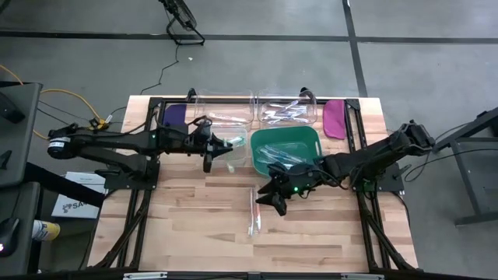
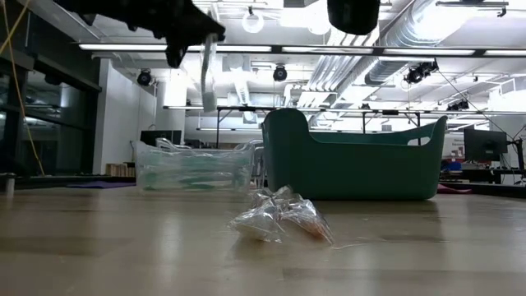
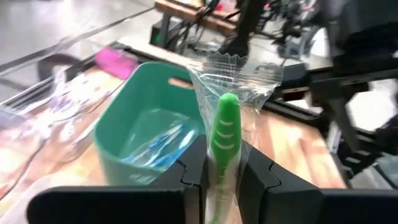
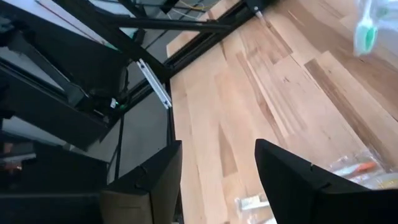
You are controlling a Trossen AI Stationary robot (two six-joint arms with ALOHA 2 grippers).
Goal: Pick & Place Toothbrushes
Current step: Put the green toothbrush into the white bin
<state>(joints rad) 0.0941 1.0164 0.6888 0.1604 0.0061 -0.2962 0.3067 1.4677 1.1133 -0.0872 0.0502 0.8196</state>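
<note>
My left gripper (image 1: pixel 208 155) hangs above the table beside the green bin (image 1: pixel 305 137), shut on a green toothbrush (image 3: pixel 225 121) in a clear wrapper. My right gripper (image 1: pixel 274 201) is open in the air just in front of the bin, with nothing between its fingers (image 4: pixel 155 180). Below and beside it, a few wrapped toothbrushes (image 1: pixel 254 211) lie flat on the wood; the low view shows them as a crinkled pile (image 2: pixel 281 219). More wrapped toothbrushes (image 3: pixel 155 146) lie inside the bin. My left gripper pinches the wrapped green toothbrush's handle (image 3: pixel 221 163) between its two fingers, through the clear wrapper. The fingers lie nearly level and the brush runs out past their tips. It is lifted clear of the table, and the wrapper (image 2: pixel 208 76) hangs below the gripper in the low view.
Two clear containers (image 1: pixel 222 118) (image 1: pixel 285 110) holding wrapped pieces stand along the far edge, with purple paddles (image 1: pixel 173 115) (image 1: pixel 334 117) beside them. Black frame rails (image 1: pixel 354 148) run along both sides. Bare wood (image 1: pixel 194 225) lies toward the near edge.
</note>
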